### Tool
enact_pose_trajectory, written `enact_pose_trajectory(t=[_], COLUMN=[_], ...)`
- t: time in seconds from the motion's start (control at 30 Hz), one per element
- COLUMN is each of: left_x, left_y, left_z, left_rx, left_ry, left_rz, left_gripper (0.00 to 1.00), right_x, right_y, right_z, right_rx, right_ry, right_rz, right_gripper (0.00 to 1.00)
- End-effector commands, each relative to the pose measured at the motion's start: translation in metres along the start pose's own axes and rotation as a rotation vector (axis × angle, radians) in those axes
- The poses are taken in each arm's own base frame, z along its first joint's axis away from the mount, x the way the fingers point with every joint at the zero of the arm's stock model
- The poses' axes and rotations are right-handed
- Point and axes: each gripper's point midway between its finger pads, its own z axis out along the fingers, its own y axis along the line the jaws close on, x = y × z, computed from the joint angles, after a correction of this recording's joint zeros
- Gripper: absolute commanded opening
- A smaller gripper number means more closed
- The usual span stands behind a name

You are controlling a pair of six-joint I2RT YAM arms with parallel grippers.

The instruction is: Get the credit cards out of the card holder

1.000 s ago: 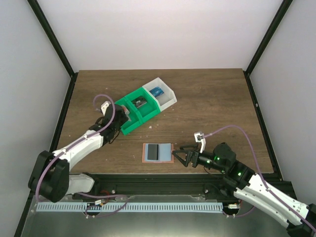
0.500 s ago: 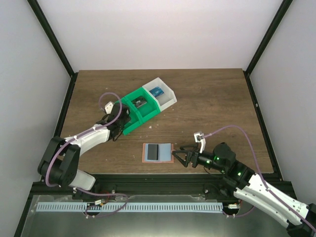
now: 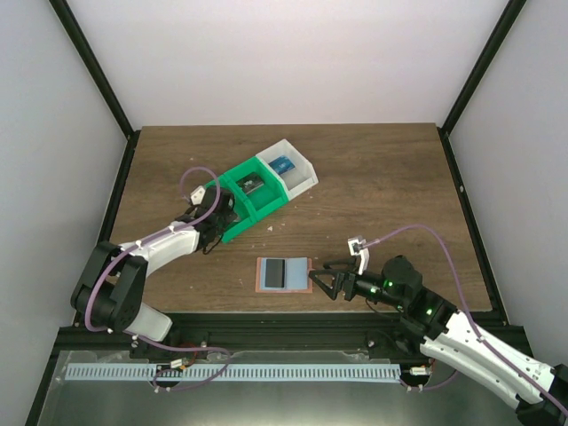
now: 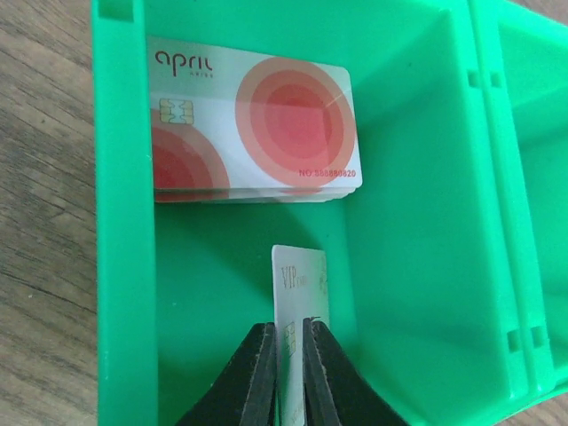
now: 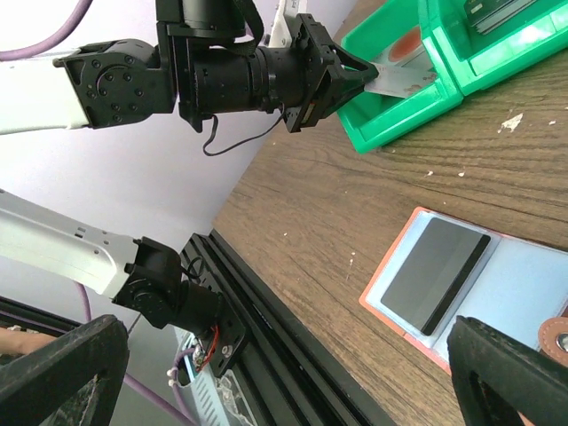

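Note:
The card holder lies open and flat near the table's front edge, light blue inside with an orange rim; it also shows in the right wrist view. A dark grey card lies in its left half. My left gripper is just opening to let go of a whitish VIP card, on edge over the green bin's end compartment. A stack of cards with red circles lies at that compartment's far end. My right gripper is open and empty just right of the card holder.
The green-and-white three-compartment bin stands slanted at mid table. Its middle compartment holds a dark block and its white end a blue one. The black frame rail runs along the table's front edge.
My left gripper has come down a little, toward the bin, with the card over the end compartment. The right arm and the card holder have not moved.

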Motion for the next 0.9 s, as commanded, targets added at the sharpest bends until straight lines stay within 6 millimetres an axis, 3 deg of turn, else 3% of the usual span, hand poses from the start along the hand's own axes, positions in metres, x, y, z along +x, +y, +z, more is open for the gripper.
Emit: enact_pose_trajectory(t=[0.0, 0.23, 0.37, 0.57, 0.7, 0.87], left_x=[0.001, 0.000, 0.001, -0.003, -0.005, 0.007], left_y=[-0.002, -0.004, -0.009, -0.010, -0.029, -0.064], left_z=[0.000, -0.009, -0.017, -0.036, -0.056, -0.091], left_rx=[-0.011, -0.007, 0.030, 0.051, 0.167, 0.404], left_ry=[0.029, 0.042, 0.063, 0.065, 0.081, 0.154], left_rz=[-0.001, 0.001, 0.015, -0.006, 0.070, 0.253], left_gripper=[0.14, 0.23, 0.45, 0.63, 0.72, 0.73], right_x=[-0.012, -0.011, -0.011, -0.016, -0.020, -0.020], right_y=[0.010, 0.010, 0.010, 0.012, 0.003, -0.005], right_z=[-0.003, -0.003, -0.003, -0.003, -0.002, 0.005], right_rx=[-0.013, -0.011, -0.011, 0.004, 0.072, 0.120], right_ry=[-0.028, -0.023, -0.023, -0.028, -0.032, -0.017], right_rz=[-0.012, 0.004, 0.013, 0.030, 0.070, 0.104], right_gripper=[1.00, 1.00, 1.00, 1.00, 1.00, 1.00])
